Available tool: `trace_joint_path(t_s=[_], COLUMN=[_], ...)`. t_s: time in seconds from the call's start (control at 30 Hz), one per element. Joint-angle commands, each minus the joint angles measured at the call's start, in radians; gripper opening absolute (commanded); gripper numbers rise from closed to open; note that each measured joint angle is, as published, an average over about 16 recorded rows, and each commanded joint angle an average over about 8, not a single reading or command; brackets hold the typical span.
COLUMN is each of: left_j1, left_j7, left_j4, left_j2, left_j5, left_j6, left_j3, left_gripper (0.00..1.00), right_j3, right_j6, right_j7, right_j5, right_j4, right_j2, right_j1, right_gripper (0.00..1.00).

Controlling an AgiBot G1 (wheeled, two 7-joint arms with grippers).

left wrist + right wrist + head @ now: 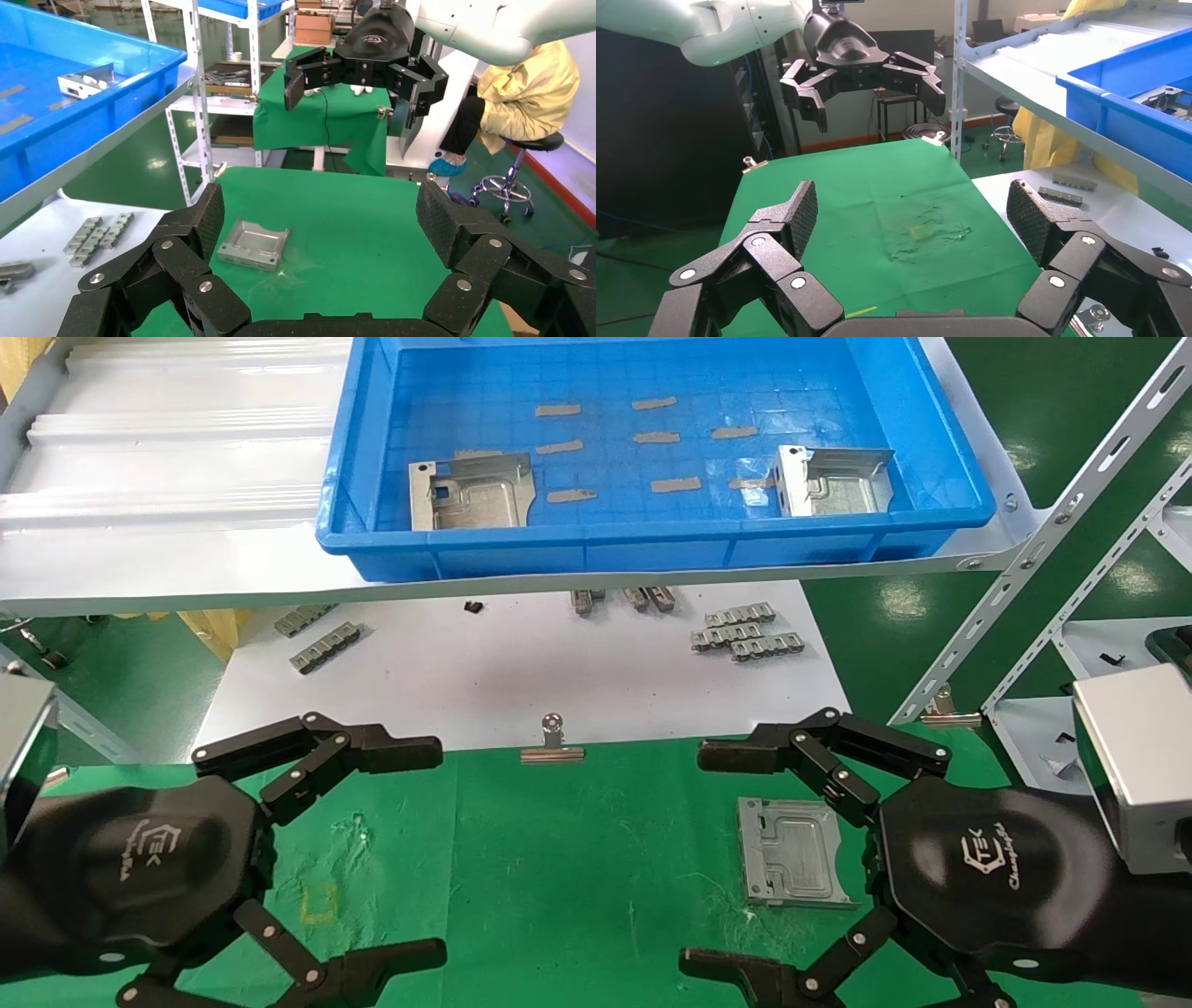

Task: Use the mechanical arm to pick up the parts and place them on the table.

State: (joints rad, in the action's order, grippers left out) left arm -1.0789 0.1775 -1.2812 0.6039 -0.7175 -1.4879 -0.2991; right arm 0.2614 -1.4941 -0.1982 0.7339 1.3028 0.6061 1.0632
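Right tool (694, 859): held well above the right side of the green counter (559, 877); its fingers are spread wide and nothing is gripped.
Left tool (442, 850): held well above the left side of the counter, fingers likewise spread wide, nothing held.
Part on the counter (792, 851): one silver stamped plate is seen lying flat on the green cloth, just beside the right tool's upper finger links and partly tucked under them in the head view; it is not between the fingertips. It is also seen in the left wrist view (254, 243), resting on the cloth, well apart from the left tool.
Parts in the tray: two more plates are left inside the blue tray (652, 537) on the raised shelf, one near its front left (470, 491), one near its front right (833, 481), both well apart from either tool.
Tray floor: flat grey strips (675, 484) are scattered across it.
White sheet (521, 663): small toothed clip strips (745, 631) are lying on it beyond the green cloth.
Cloth edge: a binder clip (553, 744) is fixed at the far edge.
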Motion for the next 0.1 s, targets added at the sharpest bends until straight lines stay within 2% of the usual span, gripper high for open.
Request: trace_joint_path(t_s=[0.03,0.1], left_j1=[0.0,0.0], left_j7=[0.0,0.0], left_j4=[0.0,0.0], left_j2=[0.0,0.0], left_j5=[0.0,0.0], left_j6=[0.0,0.0], left_j3=[0.0,0.0], left_gripper=[1.0,1.0], right_j3=[0.005,0.006], right_j6=[0.0,0.0], right_j7=[0.003,0.004], right_j5=[0.0,0.0], right_j4=[-0.005,-0.007], right_j2=[0.001,0.002], right_j1=[0.003,0.003], right_gripper=[1.0,1.0])
